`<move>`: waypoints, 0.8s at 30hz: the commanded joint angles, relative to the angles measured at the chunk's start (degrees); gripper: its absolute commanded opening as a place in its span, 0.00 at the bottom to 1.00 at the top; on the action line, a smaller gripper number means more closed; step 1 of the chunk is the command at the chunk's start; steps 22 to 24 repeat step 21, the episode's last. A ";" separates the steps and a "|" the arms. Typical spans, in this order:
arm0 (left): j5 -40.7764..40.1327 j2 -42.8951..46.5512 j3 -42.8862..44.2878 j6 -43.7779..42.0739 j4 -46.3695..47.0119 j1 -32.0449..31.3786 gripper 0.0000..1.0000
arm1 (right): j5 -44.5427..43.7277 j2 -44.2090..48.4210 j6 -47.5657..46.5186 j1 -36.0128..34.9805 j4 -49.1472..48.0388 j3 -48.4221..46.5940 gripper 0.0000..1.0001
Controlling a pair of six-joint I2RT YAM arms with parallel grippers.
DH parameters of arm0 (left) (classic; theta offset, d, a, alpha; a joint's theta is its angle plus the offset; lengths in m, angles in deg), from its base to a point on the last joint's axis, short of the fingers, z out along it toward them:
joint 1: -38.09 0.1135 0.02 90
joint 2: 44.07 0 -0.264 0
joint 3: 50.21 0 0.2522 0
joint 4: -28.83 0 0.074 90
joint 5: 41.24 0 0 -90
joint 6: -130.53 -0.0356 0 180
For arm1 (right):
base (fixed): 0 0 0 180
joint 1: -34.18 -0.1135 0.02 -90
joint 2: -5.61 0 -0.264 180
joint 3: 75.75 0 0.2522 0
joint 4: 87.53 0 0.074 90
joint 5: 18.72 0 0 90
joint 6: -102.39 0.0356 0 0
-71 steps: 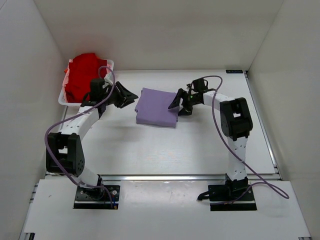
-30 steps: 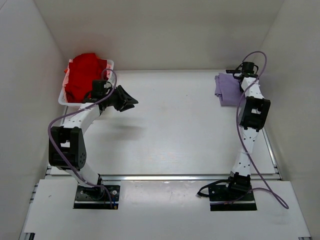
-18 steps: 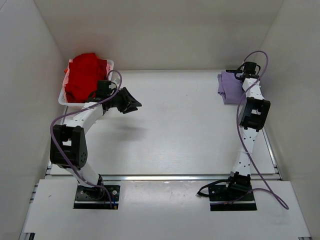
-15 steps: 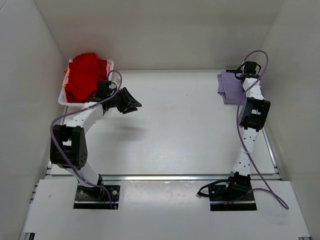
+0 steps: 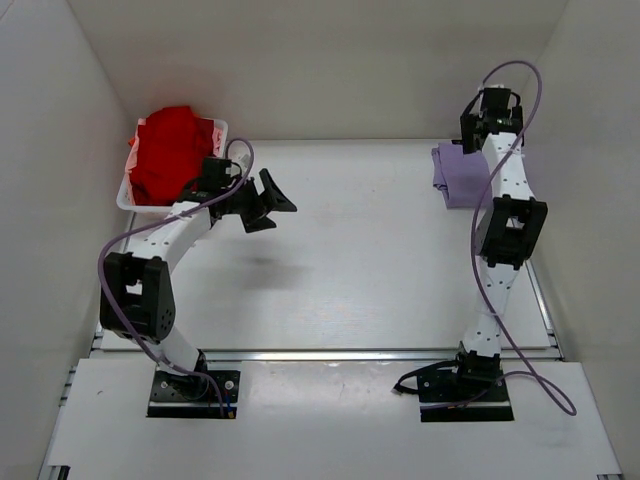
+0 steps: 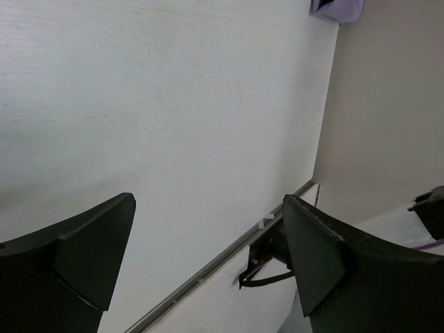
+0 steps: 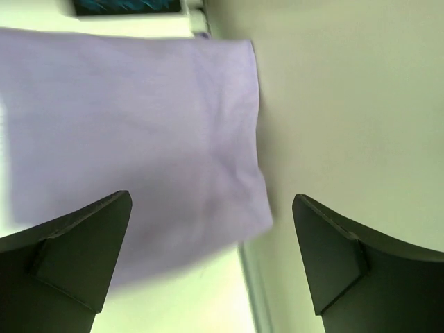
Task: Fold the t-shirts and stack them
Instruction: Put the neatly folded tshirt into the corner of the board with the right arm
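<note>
Flat-folded lavender shirt [image 5: 455, 182] lies far right; crumpled red shirt [image 5: 165, 155] fills the white tray [image 5: 124, 196]. Left gripper [image 5: 272, 200] and right gripper [image 7: 211, 208] gape wide.

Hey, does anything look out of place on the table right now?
Nothing spilled or damaged. The red shirt lies bunched up in the tray at the far left, not folded, while the folded purple shirt sits alone by the far right edge.
</note>
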 commanded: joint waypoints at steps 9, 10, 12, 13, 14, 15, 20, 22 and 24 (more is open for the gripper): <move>-2.49 19.02 -6.73 -6.85 -5.66 -3.34 0.99 | 4.44 41.77 22.54 -18.57 9.78 42.31 0.99; -3.11 21.66 -7.44 -7.29 -5.84 -3.78 0.99 | 5.78 44.69 23.60 -18.84 5.91 45.78 1.00; -4.95 25.89 -11.12 -7.91 -5.84 -4.05 0.99 | 12.28 53.31 27.28 -18.32 2.19 55.62 0.99; -4.96 28.87 -12.62 -8.17 -5.41 -3.78 0.99 | 15.78 56.29 27.74 -17.35 0.70 57.31 0.99; -5.31 30.38 -14.81 -7.74 -4.79 -3.61 0.98 | 16.85 57.54 28.96 -16.91 0.42 59.77 1.00; -5.23 32.65 -16.66 -7.73 -4.27 -3.26 0.98 | 17.74 59.12 28.97 -17.78 0.25 61.71 0.99; -8.02 30.67 -16.34 -12.12 -12.66 -6.32 0.99 | 15.98 63.35 28.62 -18.67 0.51 66.12 0.99; -10.47 29.87 -14.93 -13.26 -15.66 -7.64 0.99 | 16.94 63.53 28.79 -18.05 0.51 65.95 0.99; -10.47 29.87 -14.93 -13.26 -15.66 -7.64 0.99 | 16.94 63.53 28.79 -18.05 0.51 65.95 0.99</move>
